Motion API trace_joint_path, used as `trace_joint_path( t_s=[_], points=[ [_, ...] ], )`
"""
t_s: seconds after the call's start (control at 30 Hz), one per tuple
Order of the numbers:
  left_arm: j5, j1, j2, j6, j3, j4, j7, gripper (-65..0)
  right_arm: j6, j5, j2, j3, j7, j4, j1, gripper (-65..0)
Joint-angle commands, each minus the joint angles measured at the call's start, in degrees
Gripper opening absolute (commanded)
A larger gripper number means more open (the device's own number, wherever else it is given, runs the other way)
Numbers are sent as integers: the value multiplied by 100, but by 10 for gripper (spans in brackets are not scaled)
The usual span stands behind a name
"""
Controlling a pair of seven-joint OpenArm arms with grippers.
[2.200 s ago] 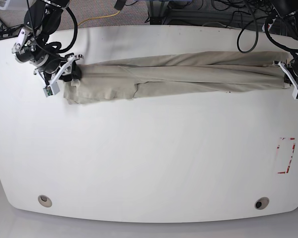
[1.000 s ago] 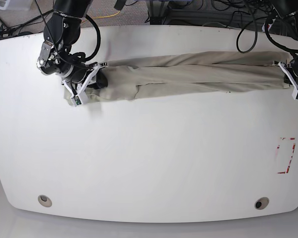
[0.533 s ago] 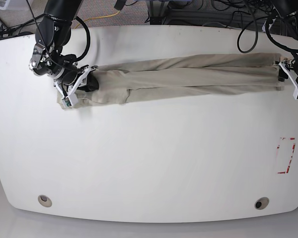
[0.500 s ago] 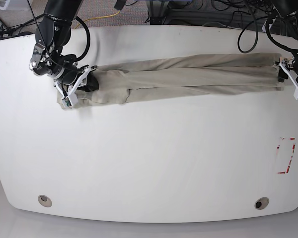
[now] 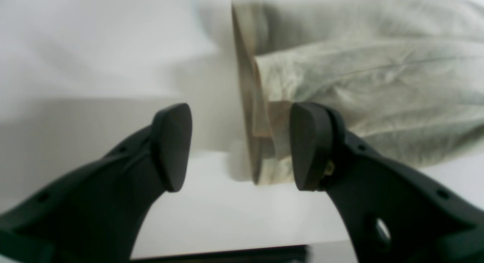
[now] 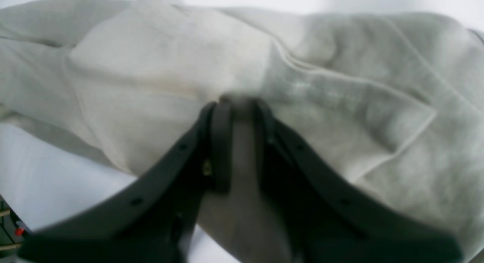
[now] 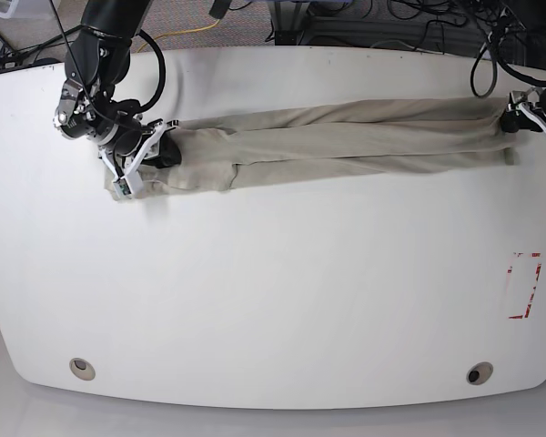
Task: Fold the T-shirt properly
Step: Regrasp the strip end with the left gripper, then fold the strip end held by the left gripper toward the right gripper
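The beige T-shirt [image 7: 346, 137] lies pulled out into a long, narrow, wrinkled band across the far half of the white table [image 7: 273, 291]. My right gripper [image 7: 153, 151] is at its left end, shut on a bunch of the fabric; in the right wrist view the gripper [image 6: 238, 108] pinches the cloth [image 6: 151, 66]. My left gripper [image 7: 526, 111] is at the shirt's right end. In the left wrist view it [image 5: 241, 147] is open, and the shirt's folded end [image 5: 378, 85] lies on the table just beyond and between the fingertips [image 5: 172, 145], ungripped.
A red-marked rectangle [image 7: 525, 285] is on the table near the right edge. Two round holes [image 7: 82, 369] [image 7: 480, 373] sit near the front edge. Cables [image 7: 391, 18] lie behind the table's far edge.
My left gripper has let go of the shirt's right end and drawn back and to the right. Earlier, the right gripper pulled the left end leftward, shifting the shirt; it has held still since.
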Motion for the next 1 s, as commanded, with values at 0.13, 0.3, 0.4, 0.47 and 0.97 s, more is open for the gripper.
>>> trace_joint_path(
  t_s=[0.13,0.3,0.4,0.47,0.97],
  points=[
    [-590,-26,-227,10,-39,-366,-69,-268,-53,-175,52,10,-86,37,16,-549],
    [-616,-43,-227,10,189,-366,28,-267,-53,-175,43,10,-86,37,7,-550],
    [-616,-61,-200,10,400,-349,169,-267,-53,-175,34,19,-86,28,7,-550],
    [-625,-69,-174,10,497,-340,257,-267,-53,-175,34,28,-86,28,7,-550],
    [-572,-52,-69,10,884,-322,-25,-610,-53,-202,34,28,-77,28,7,-556]
  ],
)
